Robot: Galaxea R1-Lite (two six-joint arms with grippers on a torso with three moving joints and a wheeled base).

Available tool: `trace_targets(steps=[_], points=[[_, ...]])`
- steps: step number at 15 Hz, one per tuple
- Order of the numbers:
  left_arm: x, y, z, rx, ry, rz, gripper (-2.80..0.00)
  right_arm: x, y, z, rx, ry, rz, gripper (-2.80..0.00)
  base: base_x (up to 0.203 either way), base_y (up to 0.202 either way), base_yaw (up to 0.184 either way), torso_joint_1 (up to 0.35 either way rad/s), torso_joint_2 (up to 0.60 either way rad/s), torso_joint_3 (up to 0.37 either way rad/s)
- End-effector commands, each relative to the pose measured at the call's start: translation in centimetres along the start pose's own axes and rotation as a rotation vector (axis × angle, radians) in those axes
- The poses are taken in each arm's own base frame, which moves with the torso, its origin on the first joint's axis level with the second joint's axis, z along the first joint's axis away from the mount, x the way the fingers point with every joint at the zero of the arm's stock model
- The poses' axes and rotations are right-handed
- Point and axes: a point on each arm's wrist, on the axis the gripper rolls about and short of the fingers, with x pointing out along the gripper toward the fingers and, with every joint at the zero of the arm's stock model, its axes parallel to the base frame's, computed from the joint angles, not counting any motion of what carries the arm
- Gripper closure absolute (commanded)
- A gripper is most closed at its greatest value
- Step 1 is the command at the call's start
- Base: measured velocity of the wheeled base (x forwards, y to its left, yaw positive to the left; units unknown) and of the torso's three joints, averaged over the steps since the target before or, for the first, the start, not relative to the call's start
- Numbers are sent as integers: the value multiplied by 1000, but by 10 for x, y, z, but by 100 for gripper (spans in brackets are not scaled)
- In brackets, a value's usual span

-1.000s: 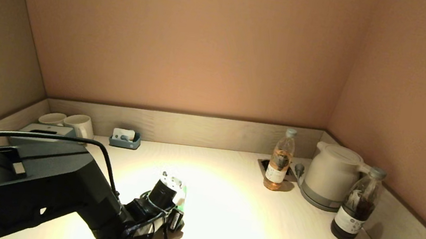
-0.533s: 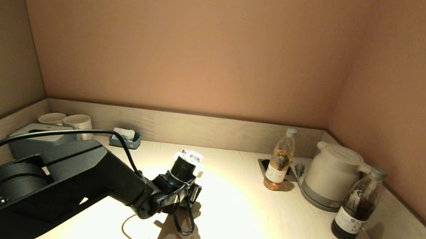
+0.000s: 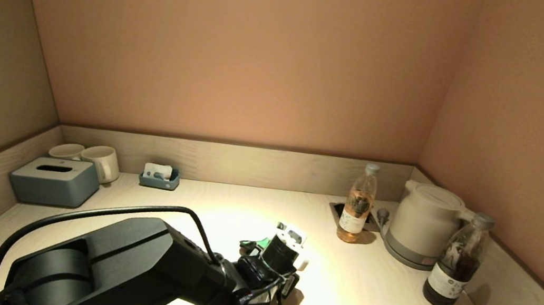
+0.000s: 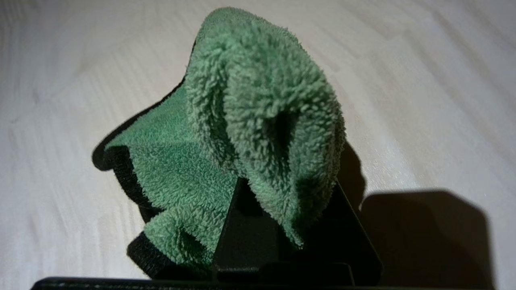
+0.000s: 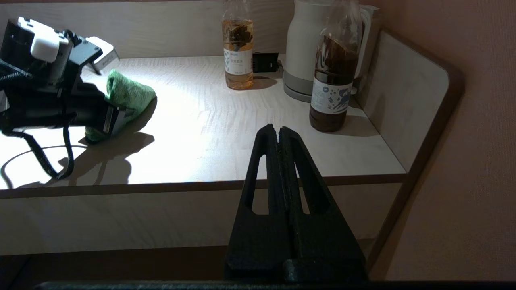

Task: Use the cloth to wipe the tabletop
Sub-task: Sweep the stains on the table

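My left gripper (image 3: 272, 260) is shut on the fluffy green cloth (image 4: 250, 100) and presses it onto the pale wooden tabletop (image 3: 363, 298) near the middle. In the head view only a green edge of the cloth (image 3: 259, 245) shows beside the wrist. In the right wrist view the cloth (image 5: 129, 93) bulges out in front of the left gripper (image 5: 115, 117). My right gripper (image 5: 278, 129) is shut and empty, parked higher than the tabletop, out beyond the table's front edge, out of the head view.
At the back left stand a grey tissue box (image 3: 54, 179), two mugs (image 3: 100, 160) and a small tray (image 3: 160, 178). At the right stand an orange-drink bottle (image 3: 358, 204), a white kettle (image 3: 421, 224) and a dark bottle (image 3: 455, 260). Raised walls edge the table.
My left gripper, with the cloth, went from the front left towards the back middle, then swept right and nearer the front. Tissue box and mugs are uncovered now.
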Motion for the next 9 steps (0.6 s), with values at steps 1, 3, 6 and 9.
trace_targets(steps=[1,3,6,9], points=[[-14,-12,-9,24,25,-22,0,0,0,0,0,1,1,0,0,0,0,0,0,0],[-22,-9,-18,18,57,-18,0,0,0,0,0,1,1,0,0,0,0,0,0,0],[-39,14,-56,25,148,17,0,0,0,0,0,1,0,0,0,0,0,0,0,0],[-42,65,-61,-45,162,111,0,0,0,0,0,1,0,0,0,0,0,0,0,0]])
